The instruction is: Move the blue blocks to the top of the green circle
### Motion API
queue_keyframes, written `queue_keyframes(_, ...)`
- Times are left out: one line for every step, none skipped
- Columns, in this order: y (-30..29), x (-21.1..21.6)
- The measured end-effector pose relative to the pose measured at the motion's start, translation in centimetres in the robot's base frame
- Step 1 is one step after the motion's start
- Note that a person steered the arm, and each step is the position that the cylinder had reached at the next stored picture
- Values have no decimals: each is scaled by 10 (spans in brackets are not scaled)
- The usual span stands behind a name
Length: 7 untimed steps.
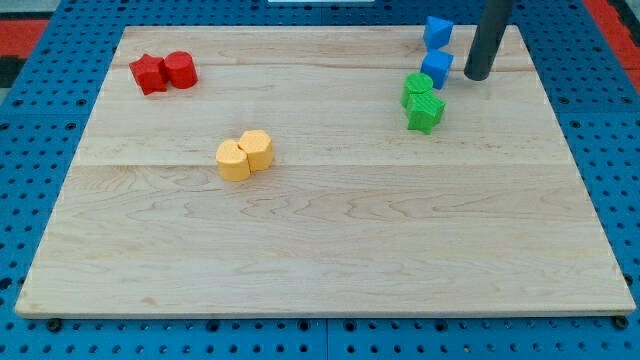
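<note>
Resting at the upper right of the frame, my tip [476,76] stood on the wooden board [330,240], bare and gripping nothing, just to the right of the lower blue block [437,68]. The upper blue block [437,31] sat above that one, near the board's top edge, a little apart from it. The lower blue block lay just above the green circle [418,88], seemingly touching it, with a green star-like block [425,111] pressed against the circle's underside. I judged the blue blocks light, stiff and quick to slide or turn, so each wanted a push square through the middle of a flat side. Red blocks [164,72] and yellow blocks [245,154] stayed well apart, leftward.
</note>
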<state>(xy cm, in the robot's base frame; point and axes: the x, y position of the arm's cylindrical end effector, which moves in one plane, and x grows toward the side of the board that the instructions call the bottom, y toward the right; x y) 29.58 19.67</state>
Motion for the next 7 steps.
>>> queue_keyframes(-14,-2)
queue_keyframes(-35,-2)
queue_keyframes(-35,-4)
queue_keyframes(-16,-7)
queue_keyframes(45,-28)
queue_keyframes(75,-65)
queue_keyframes(81,-97)
